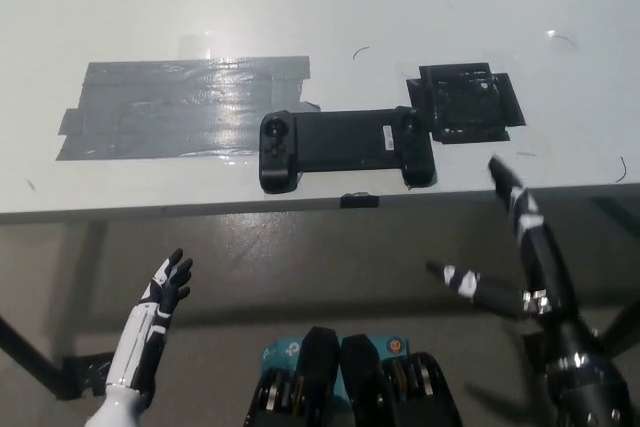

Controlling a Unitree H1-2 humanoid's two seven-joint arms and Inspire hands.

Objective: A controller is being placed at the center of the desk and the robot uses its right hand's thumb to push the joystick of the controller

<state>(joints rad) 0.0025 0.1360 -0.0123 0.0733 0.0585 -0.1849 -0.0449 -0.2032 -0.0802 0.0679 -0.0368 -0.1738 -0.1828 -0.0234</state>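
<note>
1. Black plastic against white: the controller [346,149] is lying flat on the desk [300,7], near the front edge and roughly mid-width, its long axis running left–right across the picture, parallel to that edge.

2. We are seeing a round joystick [276,131] on its left grip and another one [409,123] on its right grip; the right one is sitting on the end closer to our black arm.

3. Our right hand [510,247] is hovering below and to the right of the controller, off the desk's front edge, holding nothing. Its fingers are spread apart — one long digit [508,187] is pointing up toward the desk edge, another [455,279] is sticking out sideways toward picture left. We judge that sideways one to be the thumb, though we cannot be certain.

4. The controller is therefore lying up and to the left of the right hand, apart from it, with the right grip nearest. The right hand is clearly nearer than the left.

5. Our white left hand [160,297] is resting low at the lower left, fingers open, well apart from the controller.

6. Grey tape [180,107] is covering the desk left of the controller, and a dark taped patch [465,102] is sitting just beside its right end.

7. In our judgement the push is not yet begun; the thumb will need to travel up and leftward over the right grip.
</note>
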